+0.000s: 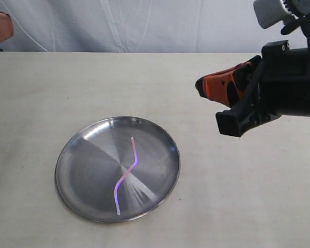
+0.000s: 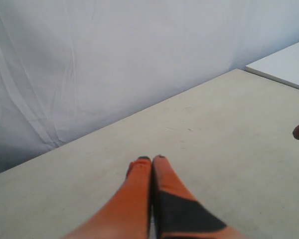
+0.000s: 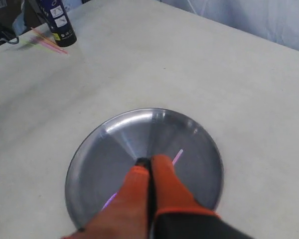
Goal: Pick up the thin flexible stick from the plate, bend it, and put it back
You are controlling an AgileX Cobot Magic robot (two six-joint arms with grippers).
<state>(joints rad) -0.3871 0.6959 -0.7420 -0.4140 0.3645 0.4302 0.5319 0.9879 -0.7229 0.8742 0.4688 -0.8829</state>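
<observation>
The thin flexible stick (image 1: 127,173) lies bent in a wavy S-shape across the shiny steel plate (image 1: 82,160), pink-purple and untouched. In the right wrist view only the stick's two ends (image 3: 177,157) show beside the orange fingers, over the plate (image 3: 114,139). My right gripper (image 1: 199,85) hovers shut and empty above the table, to the right of the plate and well clear of it; its tips (image 3: 147,162) are pressed together. My left gripper (image 2: 151,159) is shut with nothing in it, over bare table far from the plate; only an orange tip (image 1: 0,28) shows at the exterior view's top left.
A dark bottle (image 3: 60,22) stands at a far table corner with several spare pink and yellow sticks (image 3: 47,40) lying beside it. A white cloth backdrop (image 1: 144,23) hangs behind the table. A second white surface (image 2: 284,64) adjoins the table's far edge.
</observation>
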